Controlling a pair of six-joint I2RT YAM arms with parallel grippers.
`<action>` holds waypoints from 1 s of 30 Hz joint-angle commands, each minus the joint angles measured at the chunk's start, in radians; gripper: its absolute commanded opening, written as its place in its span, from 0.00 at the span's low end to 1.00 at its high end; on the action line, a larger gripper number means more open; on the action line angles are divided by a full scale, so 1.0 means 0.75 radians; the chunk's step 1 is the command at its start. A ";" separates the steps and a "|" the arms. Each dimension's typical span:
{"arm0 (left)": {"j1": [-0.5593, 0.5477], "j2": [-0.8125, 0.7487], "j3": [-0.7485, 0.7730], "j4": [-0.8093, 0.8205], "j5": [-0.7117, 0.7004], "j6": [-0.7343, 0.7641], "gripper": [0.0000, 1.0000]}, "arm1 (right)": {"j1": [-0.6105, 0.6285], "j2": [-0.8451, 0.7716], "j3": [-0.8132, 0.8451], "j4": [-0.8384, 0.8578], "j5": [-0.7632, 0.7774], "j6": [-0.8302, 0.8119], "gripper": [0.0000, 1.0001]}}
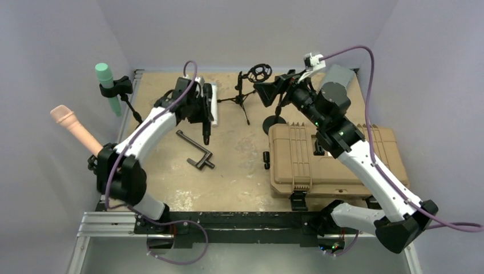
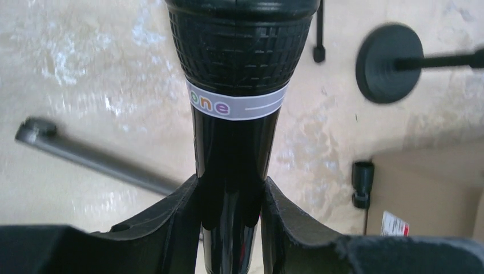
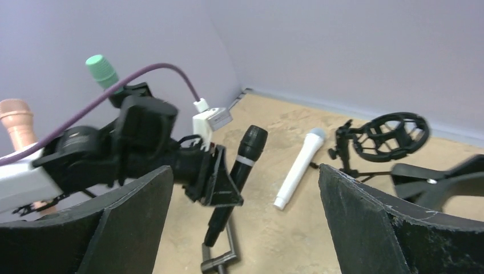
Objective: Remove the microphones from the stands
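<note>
The left gripper [image 2: 230, 184] is clamped on the black microphone [image 2: 240, 51], its two fingers [image 2: 177, 211] pressed against either side of the glossy handle just below a white band [image 2: 237, 104] printed with coloured letters (only "one" can be read). The right wrist view shows the microphone held clear of the table [image 1: 240, 165], tilted, with its mesh head higher than its tail. It sits left of the tripod stand [image 1: 242, 98] and apart from it. That stand carries a round shock mount [image 1: 259, 71] at its top. Just right of it is a second stand with a round black base [image 1: 274, 123]. A white microphone [image 1: 214, 104] lies flat on the table just beside the left gripper, on its far right side. Near the left gripper lies a dark crank-shaped bar [image 1: 194, 149]. The right gripper [image 1: 273, 91] hovers near the tripod stand with its fingers spread wide apart, nothing between them. Below the right arm a tan hard case [image 1: 331, 162] rests on the right side of the table. By the left wall, a green microphone [image 1: 107, 83] sits in a black clip and a peach-coloured microphone [image 1: 71, 123] sits nearer.
</note>
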 commanded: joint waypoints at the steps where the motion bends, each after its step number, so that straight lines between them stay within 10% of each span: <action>1: 0.137 0.322 0.324 -0.108 0.140 -0.004 0.00 | 0.001 -0.092 -0.053 0.001 0.143 -0.109 0.95; 13: 0.277 1.082 1.056 -0.437 0.131 0.114 0.06 | 0.002 -0.265 -0.130 -0.010 0.157 -0.144 0.94; 30: 0.293 1.240 1.166 -0.485 0.287 0.044 0.31 | 0.001 -0.193 -0.123 0.036 0.077 -0.045 0.93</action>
